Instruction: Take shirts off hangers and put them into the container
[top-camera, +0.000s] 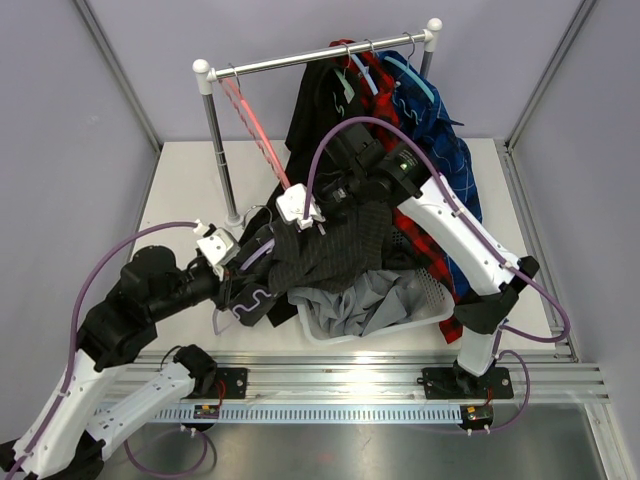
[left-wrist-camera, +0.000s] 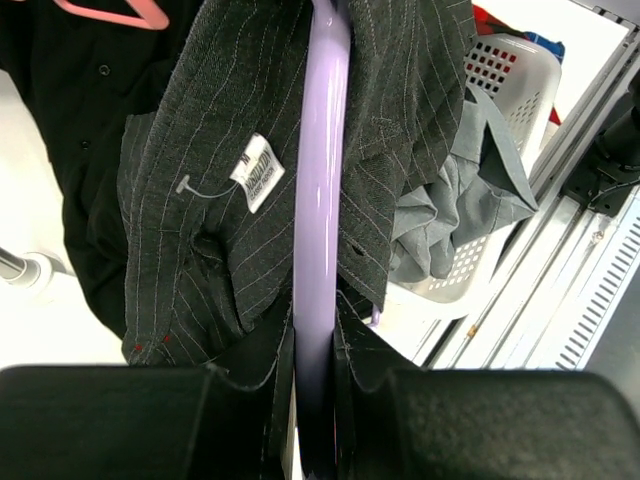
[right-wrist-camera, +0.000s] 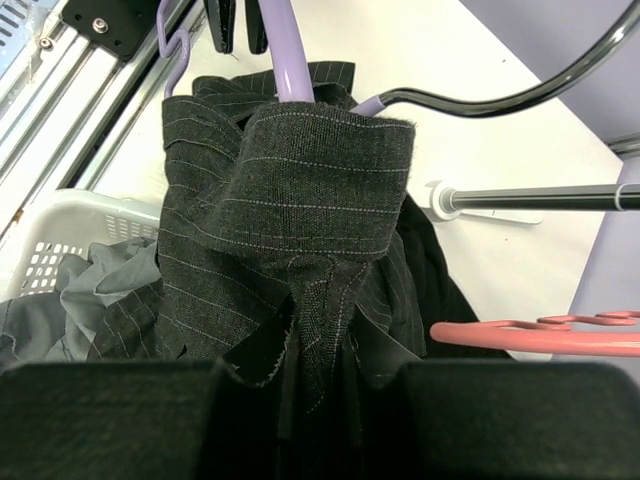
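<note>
One white label (left-wrist-camera: 258, 172), print unreadable, charcoal shirt (left-wrist-camera: 180, 270) on purple hanger (left-wrist-camera: 320, 200)

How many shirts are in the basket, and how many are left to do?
Done: one plain grey shirt lies in the white mesh plastic basket. In hand: the left pincer grips the purple plastic hanger, and the right pincer pinches the charcoal pinstriped shirt on it. Left: a black shirt, a red plaid shirt and a blue plaid shirt hang on the steel rail.

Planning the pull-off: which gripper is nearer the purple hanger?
Left. The left gripper has the purple hanger between its fingers; the right gripper pinches the dark pinstriped shirt, with the hanger beyond its fingertips.
</note>
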